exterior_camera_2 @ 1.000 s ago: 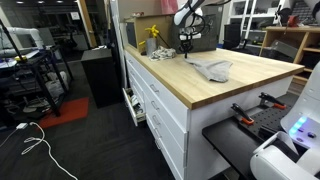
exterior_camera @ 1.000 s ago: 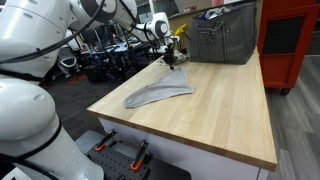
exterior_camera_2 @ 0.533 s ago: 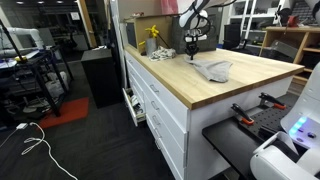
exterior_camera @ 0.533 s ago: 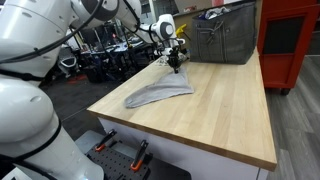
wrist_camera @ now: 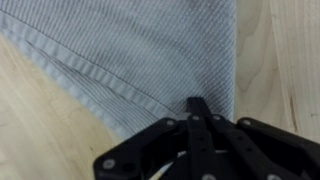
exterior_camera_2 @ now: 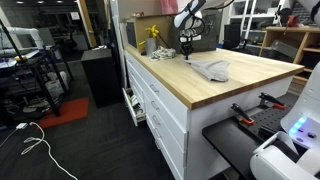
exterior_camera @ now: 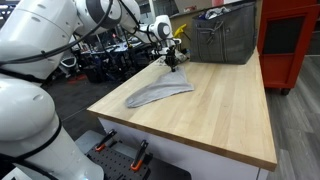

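Observation:
A grey ribbed cloth [exterior_camera: 160, 93] lies crumpled on the wooden worktop [exterior_camera: 220, 115]; in both exterior views it is near the table's middle [exterior_camera_2: 212, 68]. My gripper [exterior_camera: 173, 62] stands at the cloth's far end, pointing down, also seen in an exterior view [exterior_camera_2: 187, 47]. In the wrist view the black fingers [wrist_camera: 200, 105] are pressed together over the cloth [wrist_camera: 130, 50] near its hemmed edge, with bare wood [wrist_camera: 285, 60] beside it. The cloth's end lies flat under the fingertips, so the jaws don't look pinched on it.
A grey fabric bag [exterior_camera: 225, 38] stands at the back of the worktop, close behind the gripper. A red cabinet [exterior_camera: 292, 40] is beyond the table. A yellow object [exterior_camera_2: 152, 36] sits near the table's far corner. Drawers [exterior_camera_2: 160, 105] line the table's side.
The gripper came down slightly at the cloth's end. The cloth lies much as it did. The jaws stayed shut.

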Available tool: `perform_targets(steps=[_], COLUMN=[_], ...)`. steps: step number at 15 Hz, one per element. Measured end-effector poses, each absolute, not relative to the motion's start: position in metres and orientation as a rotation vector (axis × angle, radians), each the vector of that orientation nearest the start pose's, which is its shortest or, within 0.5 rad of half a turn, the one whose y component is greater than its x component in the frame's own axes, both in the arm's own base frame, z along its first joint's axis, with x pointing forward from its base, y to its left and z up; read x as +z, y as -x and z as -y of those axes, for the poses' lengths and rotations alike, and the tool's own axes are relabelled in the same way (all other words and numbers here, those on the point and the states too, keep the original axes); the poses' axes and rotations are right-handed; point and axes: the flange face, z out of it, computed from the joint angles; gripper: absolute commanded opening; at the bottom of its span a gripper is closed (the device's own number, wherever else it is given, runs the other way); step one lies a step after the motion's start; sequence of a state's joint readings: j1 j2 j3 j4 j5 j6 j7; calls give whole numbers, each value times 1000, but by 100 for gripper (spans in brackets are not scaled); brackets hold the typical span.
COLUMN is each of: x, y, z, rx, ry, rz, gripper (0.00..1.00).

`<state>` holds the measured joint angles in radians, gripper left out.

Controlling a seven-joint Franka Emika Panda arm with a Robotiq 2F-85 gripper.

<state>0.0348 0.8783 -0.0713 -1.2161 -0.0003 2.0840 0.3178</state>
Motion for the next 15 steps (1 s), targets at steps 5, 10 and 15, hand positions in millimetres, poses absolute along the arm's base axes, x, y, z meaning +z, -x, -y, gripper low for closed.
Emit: perform_targets(steps=[5, 10, 15], x=[244, 244, 246], y=[-775, -787, -785], z=[0, -1, 19], rx=[-10, 17, 27], ry=[3159, 3162, 3145], rz=[-554, -588, -619], gripper=[0, 0, 32])
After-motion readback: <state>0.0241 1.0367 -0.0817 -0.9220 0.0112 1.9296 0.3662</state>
